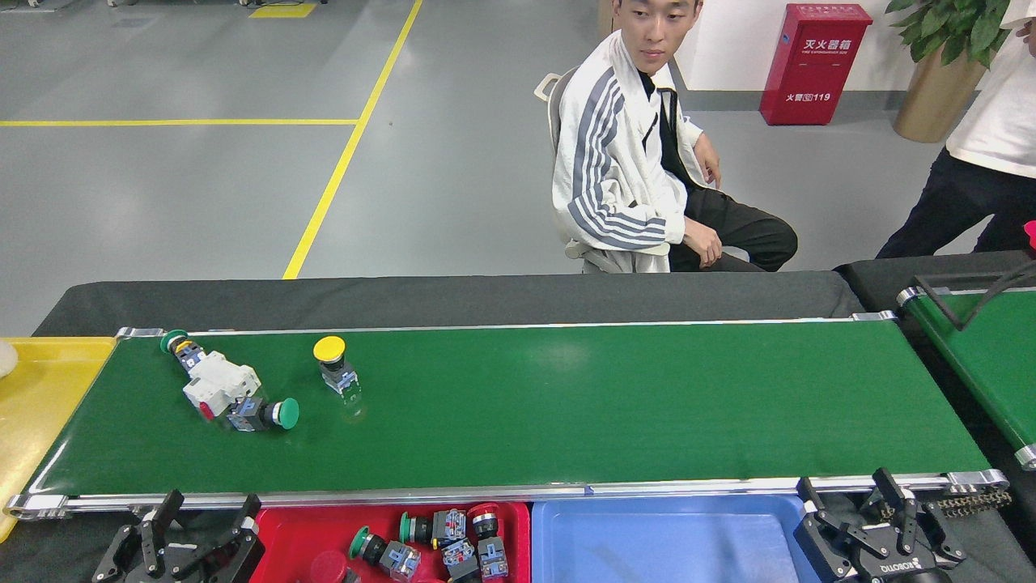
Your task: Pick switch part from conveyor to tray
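Note:
On the conveyor, toward its left end, stand three switch parts and a white block. A yellow-capped switch part is upright. A green-capped one lies on its side against the white block. Another green-capped one lies at the far rail. The red tray below the near rail holds several switch parts. My left gripper is open and empty at the bottom left, beside the tray. At the bottom right my right gripper is open and empty.
A blue tray sits right of the red one. A yellow bin stands off the belt's left end. A second green belt is at the right. One person sits behind the conveyor; another stands at the far right.

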You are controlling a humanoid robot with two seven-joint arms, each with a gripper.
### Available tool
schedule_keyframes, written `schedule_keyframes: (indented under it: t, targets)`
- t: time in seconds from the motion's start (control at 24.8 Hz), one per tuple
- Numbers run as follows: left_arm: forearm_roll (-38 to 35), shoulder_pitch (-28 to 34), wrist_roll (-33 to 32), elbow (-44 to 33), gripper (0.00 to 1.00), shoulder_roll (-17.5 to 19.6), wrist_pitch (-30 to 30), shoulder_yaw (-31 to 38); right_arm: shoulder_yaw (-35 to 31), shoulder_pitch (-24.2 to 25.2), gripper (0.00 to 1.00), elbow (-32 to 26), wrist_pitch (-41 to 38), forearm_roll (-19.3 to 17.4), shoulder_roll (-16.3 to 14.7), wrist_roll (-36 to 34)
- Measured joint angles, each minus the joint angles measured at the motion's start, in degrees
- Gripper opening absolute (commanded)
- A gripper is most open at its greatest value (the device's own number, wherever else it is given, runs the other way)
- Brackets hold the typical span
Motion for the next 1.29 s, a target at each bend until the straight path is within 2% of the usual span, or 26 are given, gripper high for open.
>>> schedule_keyframes:
  t: [0.4, 0.93, 0.97, 1.01, 1.05, 1.09, 1.17, 1.29]
  targets:
    - [-1.5, -13.8, -1.9, 14.7, 1.00, 3.4, 1.4, -0.5, 0.1, 0.0, 1.00, 0.0, 0.0, 0.0, 0.0, 0.0]
    - [-1.6, -24.5, -2.3, 31.8, 0.98, 7.0, 1.7, -0.5, 0.5, 0.0, 1.00, 0.0, 0.0, 0.0, 0.0, 0.2]
    - [-1.6, -25.0, -2.4, 32.5, 0.93, 7.1, 1.8, -0.5, 0.7, 0.0, 1.00, 0.0, 0.0, 0.0, 0.0, 0.2]
    - [-1.6, -25.2, -2.5, 32.9, 0.77, 7.2, 1.9, -0.5, 0.9, 0.0, 1.00, 0.0, 0.0, 0.0, 0.0, 0.2]
    - [-1.6, -25.2, -2.5, 33.1, 0.45, 7.2, 2.1, -0.5, 0.9, 0.0, 1.00, 0.0, 0.0, 0.0, 0.0, 0.2]
    - [-1.4, -25.2, -2.5, 33.2, 0.20, 7.2, 2.1, -0.6, 1.0, 0.0, 1.00, 0.0, 0.0, 0.0, 0.0, 0.2]
    - [-1.1, -24.9, -2.4, 33.4, 0.11, 7.2, 0.4, -0.6, 1.0, 0.0, 1.00, 0.0, 0.0, 0.0, 0.0, 0.3]
    - [-0.9, -24.4, -1.7, 33.5, 0.06, 7.2, -1.2, -0.6, 1.0, 0.0, 1.00, 0.0, 0.0, 0.0, 0.2, 0.3]
